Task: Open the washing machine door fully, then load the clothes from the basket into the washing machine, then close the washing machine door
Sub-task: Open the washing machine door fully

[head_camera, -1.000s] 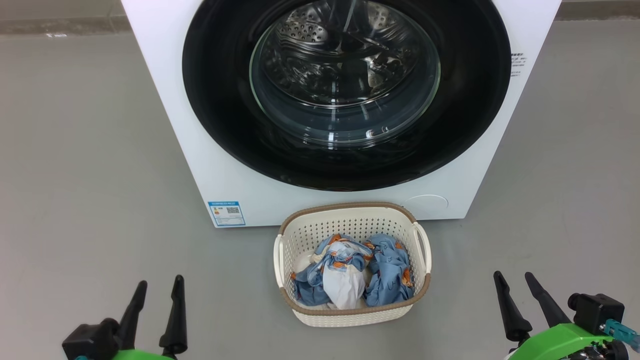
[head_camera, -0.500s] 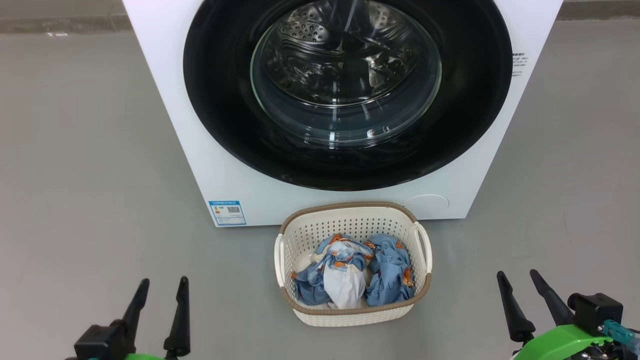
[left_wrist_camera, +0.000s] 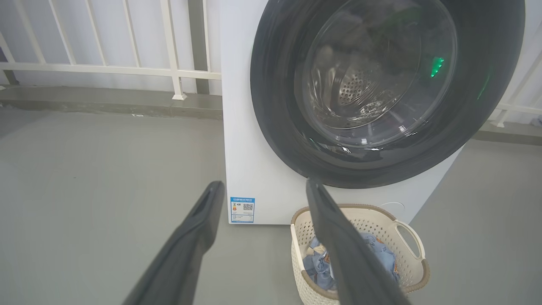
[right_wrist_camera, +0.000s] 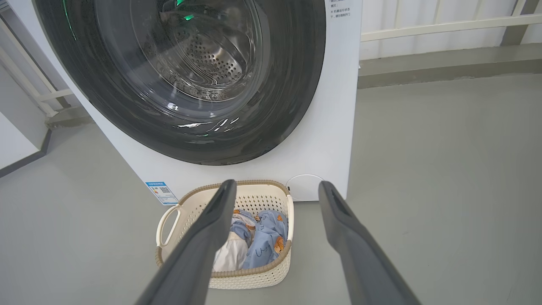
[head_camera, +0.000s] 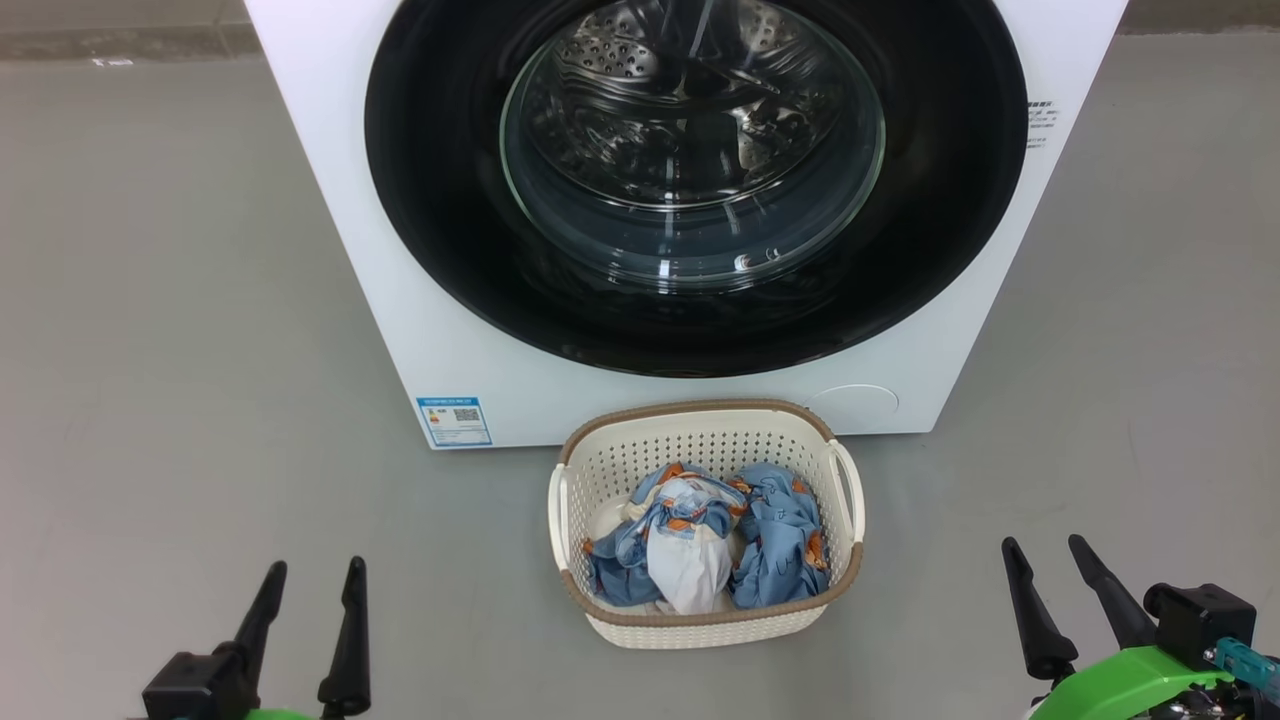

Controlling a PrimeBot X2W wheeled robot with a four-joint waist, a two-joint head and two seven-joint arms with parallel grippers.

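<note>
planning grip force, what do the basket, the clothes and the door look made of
Basket: probably moulded plastic, matt cream, regular small holes, brown woven-look rim. Clothes: soft cloth, crumpled into folds. Washing machine door: glossy black rim, possibly plastic, around a clear window, likely glass, showing sharp reflections.

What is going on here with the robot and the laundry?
Nothing is being handled yet. The washing machine door is shut, and the clothes lie in the basket on the floor in front of the washing machine. The left gripper and right gripper hover low on either side of the basket, jaws open and empty.
</note>
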